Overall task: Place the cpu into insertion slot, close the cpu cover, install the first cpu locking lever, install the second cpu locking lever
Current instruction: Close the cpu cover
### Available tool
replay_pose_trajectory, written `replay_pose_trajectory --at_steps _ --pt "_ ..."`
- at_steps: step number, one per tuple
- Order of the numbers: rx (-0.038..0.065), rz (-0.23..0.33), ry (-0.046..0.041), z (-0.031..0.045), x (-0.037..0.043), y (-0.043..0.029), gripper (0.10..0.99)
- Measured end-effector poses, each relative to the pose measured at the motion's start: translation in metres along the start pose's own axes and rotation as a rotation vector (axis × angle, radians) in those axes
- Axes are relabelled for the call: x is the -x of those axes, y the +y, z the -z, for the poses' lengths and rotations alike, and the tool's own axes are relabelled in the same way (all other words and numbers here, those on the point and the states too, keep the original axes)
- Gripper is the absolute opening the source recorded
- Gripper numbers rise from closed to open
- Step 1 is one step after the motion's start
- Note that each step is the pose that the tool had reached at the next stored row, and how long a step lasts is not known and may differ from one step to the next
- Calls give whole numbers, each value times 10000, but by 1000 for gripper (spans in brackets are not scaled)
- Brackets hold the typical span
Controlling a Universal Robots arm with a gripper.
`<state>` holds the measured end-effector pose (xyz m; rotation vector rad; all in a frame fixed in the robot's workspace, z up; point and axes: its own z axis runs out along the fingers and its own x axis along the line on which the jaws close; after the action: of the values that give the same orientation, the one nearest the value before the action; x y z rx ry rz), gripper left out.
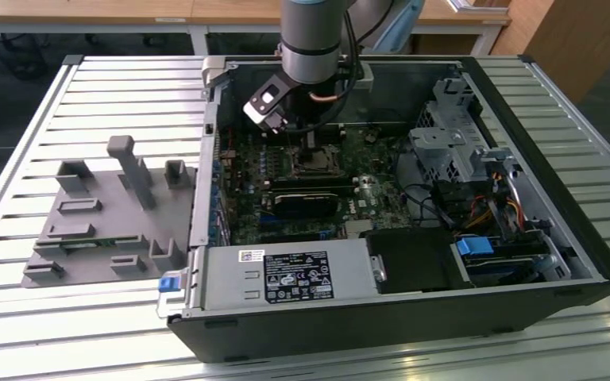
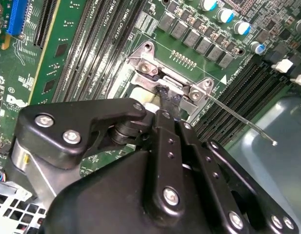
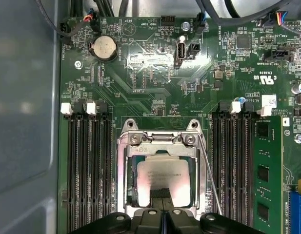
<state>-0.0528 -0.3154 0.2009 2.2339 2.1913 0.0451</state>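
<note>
Workshop or robotics lab, by the look. I work over a slatted metal bench [image 1: 125,87]. An open computer case [image 1: 390,317] lies on it, a grey parts holder [image 1: 104,230] sits at the exterior view's left, and wooden desks [image 1: 93,9] stand far behind.

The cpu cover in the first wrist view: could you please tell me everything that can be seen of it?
The cpu cover is a thin, shiny silver metal frame, square, with a window through its middle. It appears to lie flat and closed; the cpu shows grey through the window. Two screws sit at one edge. A thin wire lever slants beside another edge, not hooked over it. The pincer, tips together, hangs over the window.
</note>
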Motion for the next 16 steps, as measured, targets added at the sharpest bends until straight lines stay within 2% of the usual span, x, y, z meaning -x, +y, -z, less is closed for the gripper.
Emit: replay_pose_trajectory --at_steps 8,13,16 --pt "9 1 18 -12 -6 60 106" --pt "2 -1 14 112 -6 68 106" --pt "-5 0 14 114 -7 86 106"
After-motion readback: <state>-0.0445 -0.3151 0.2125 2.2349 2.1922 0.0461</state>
